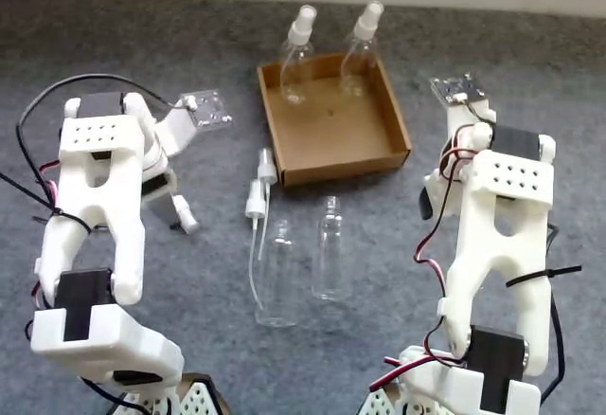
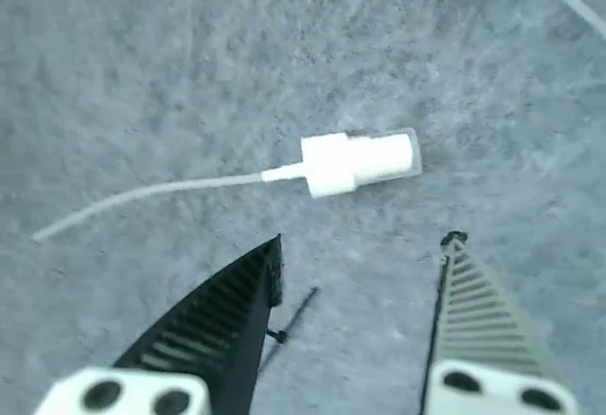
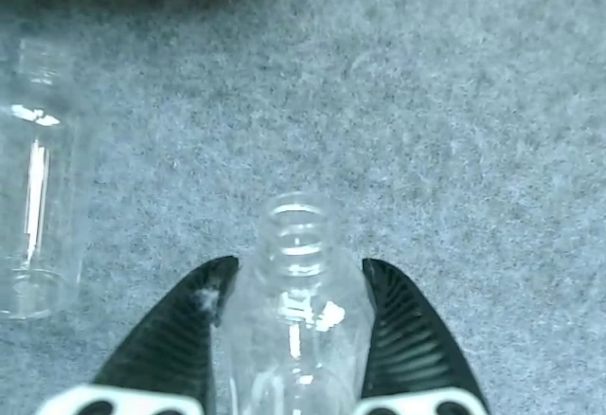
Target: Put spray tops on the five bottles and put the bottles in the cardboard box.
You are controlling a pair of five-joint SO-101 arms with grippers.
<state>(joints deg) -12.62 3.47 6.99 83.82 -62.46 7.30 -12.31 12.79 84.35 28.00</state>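
Note:
A loose spray top (image 2: pixel 355 162) with a long tube lies on the grey carpet just beyond my left gripper (image 2: pixel 364 243), which is open and holds nothing. My right gripper (image 3: pixel 298 268) is shut on a clear bottle (image 3: pixel 298 292) with a bare neck. Two more uncapped bottles (image 1: pixel 275 273) (image 1: pixel 329 249) rest between the arms. Beside them lie two spray tops (image 1: pixel 265 164) (image 1: pixel 254 197) with tubes. The cardboard box (image 1: pixel 393 131) holds two capped bottles (image 1: pixel 295 55) (image 1: pixel 360 50) at its far side. In the high view my left gripper (image 1: pixel 175 208) sits left of the loose tops.
The right arm (image 1: pixel 497 235) covers its own gripper from above. One uncapped bottle (image 3: pixel 33 178) lies close beside the right gripper. Open carpet stretches along the front between the arm bases.

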